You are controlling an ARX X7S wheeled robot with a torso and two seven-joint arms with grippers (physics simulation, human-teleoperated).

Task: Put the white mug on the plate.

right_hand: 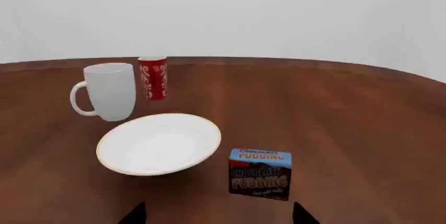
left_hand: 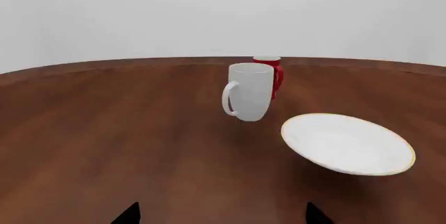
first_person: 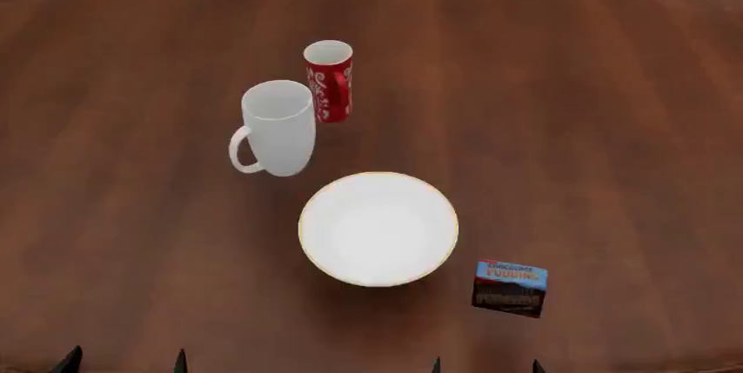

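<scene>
while the white mug (first_person: pixel 280 128) stands beside the plate (first_person: pixel 378 229), both grippers' fingertips seem spread, holding nothing.

In the left wrist view we see the red mug (left_hand: pixel 270 72) mostly hidden behind the white mug (left_hand: pixel 249 91). Both grippers are cut off at the near table edge in every view; only dark fingertips (first_person: pixel 179 360) show, but they look open and empty.
</scene>
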